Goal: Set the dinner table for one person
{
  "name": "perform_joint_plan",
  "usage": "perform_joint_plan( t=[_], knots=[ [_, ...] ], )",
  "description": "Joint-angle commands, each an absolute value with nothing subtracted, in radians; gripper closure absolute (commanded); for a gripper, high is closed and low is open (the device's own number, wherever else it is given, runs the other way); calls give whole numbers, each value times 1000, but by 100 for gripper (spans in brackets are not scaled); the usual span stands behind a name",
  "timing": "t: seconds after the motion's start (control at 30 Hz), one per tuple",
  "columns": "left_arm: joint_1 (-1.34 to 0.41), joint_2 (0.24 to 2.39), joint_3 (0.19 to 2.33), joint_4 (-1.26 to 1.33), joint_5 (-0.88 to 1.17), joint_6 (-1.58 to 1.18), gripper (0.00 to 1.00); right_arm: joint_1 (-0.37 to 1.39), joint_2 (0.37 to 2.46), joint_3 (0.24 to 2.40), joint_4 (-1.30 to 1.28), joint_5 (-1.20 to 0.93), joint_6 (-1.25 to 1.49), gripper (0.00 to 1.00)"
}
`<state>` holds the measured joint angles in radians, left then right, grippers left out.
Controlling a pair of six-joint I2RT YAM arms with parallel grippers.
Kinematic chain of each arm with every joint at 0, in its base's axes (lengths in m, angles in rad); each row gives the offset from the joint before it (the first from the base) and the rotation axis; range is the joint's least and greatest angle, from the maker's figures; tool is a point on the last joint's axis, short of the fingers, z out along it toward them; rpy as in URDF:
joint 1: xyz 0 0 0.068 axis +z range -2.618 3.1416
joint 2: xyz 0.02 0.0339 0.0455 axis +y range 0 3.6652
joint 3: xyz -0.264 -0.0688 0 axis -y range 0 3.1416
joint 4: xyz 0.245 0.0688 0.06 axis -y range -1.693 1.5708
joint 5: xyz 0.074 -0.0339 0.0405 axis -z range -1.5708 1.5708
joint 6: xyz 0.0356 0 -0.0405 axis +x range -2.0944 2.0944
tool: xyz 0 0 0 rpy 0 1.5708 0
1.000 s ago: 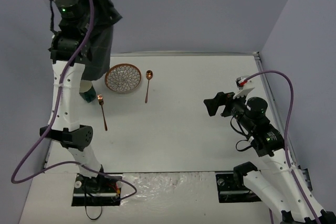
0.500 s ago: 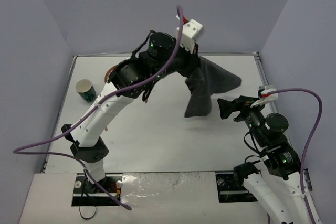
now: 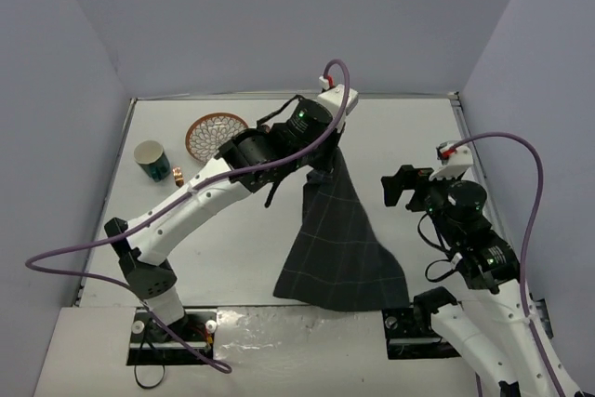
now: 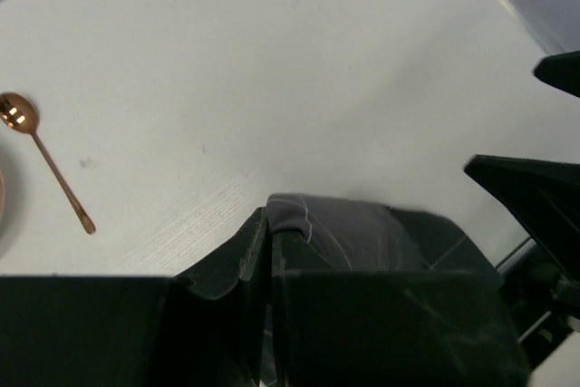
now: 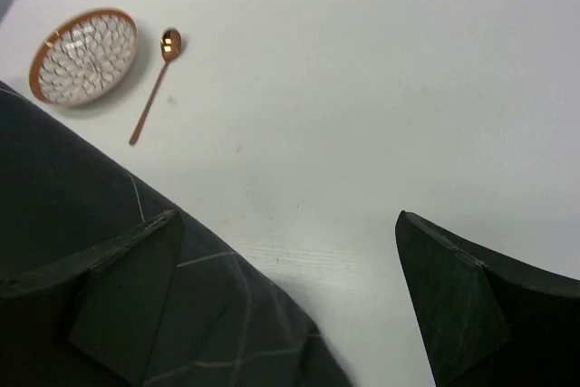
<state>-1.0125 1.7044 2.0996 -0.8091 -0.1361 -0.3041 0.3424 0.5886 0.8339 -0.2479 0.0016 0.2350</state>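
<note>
Surface first: the dinner table (image 3: pixel 409 127) is a big plain matte white top that fills pretty much the whole floor of the scene, boxed in by flat bluish-grey walls (image 3: pixel 279 16) at the back and on both sides. It sits square to the two arms, with its far edge running left to right along the back wall and a thin rail along that edge. From this angle I honestly can't tell whether the longer side goes across or away from the arms. The left gripper (image 3: pixel 327 151) is out over the middle of the table with its jaws pinched together on a bunched corner of a dark grey cloth (image 3: pixel 339 248) with thin grid lines. The cloth hangs down and fans out toward the near edge. The right gripper (image 3: pixel 398 188) hovers just beside the cloth, jaws wide apart, nothing in them. Over in the far left corner there's a patterned plate (image 3: pixel 217 135) and a green cup (image 3: pixel 153 160), with a copper spoon (image 5: pixel 156 86) lying just beside the plate.
</note>
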Motion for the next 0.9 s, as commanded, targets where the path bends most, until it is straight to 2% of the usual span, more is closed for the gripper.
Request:
perform_joint_plan(
  t=[0.0,0.2,0.33,0.4,0.63,0.87],
  knots=[
    [-867,1673,1859,-576,-107,-397,100,350,732,825,-229,-50,250,1],
    [-721,1707,1538,-344,-54,-393,100,369,873,779,-212,-97,277,4],
    [-640,1750,1467,-287,-27,-396,100,441,959,751,-169,-87,316,7],
    [-614,1769,1451,-280,-13,-404,100,542,1008,747,-152,-53,343,8],
    [-539,1805,1462,-261,43,-426,100,986,1215,801,-116,265,403,14],
    [-481,1835,1434,-227,97,-425,100,1290,1390,893,-57,361,382,21]
  ],
)
